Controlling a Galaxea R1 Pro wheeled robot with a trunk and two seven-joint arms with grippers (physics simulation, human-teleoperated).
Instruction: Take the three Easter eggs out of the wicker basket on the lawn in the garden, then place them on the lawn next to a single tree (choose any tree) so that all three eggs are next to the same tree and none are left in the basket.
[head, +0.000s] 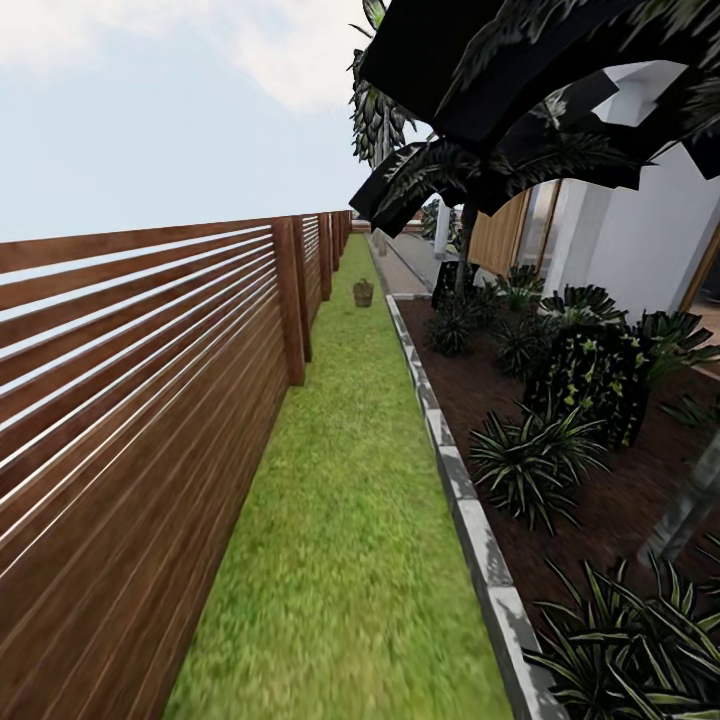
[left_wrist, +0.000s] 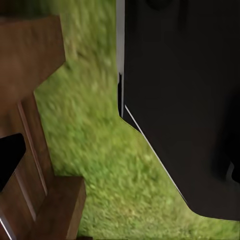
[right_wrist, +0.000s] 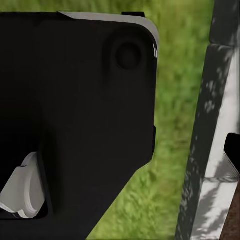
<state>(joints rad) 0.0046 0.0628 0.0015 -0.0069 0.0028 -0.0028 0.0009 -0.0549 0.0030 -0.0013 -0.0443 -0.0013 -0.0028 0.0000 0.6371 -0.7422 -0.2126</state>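
Head view: small brown wicker basket stands far down the narrow green lawn; approach step. Next move, by judgement: drive forward between slatted wooden fence and grey stone kerb. Finger state cannot be told.

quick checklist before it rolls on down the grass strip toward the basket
1. Wicker basket in sight: ok, far ahead on the lawn.
2. Path to it: ok, the grass strip between the wooden fence and the stone kerb looks free.
3. Side clearance: cannot tell; the left wrist view shows fence boards close by, and the kerb runs near in the right wrist view.
4. Eggs in the basket: cannot tell, too small from here.
5. Gripper state, both arms: cannot tell.
6. Target tree chosen: cannot tell; no thick grey trunk clearly stands beside the grass.
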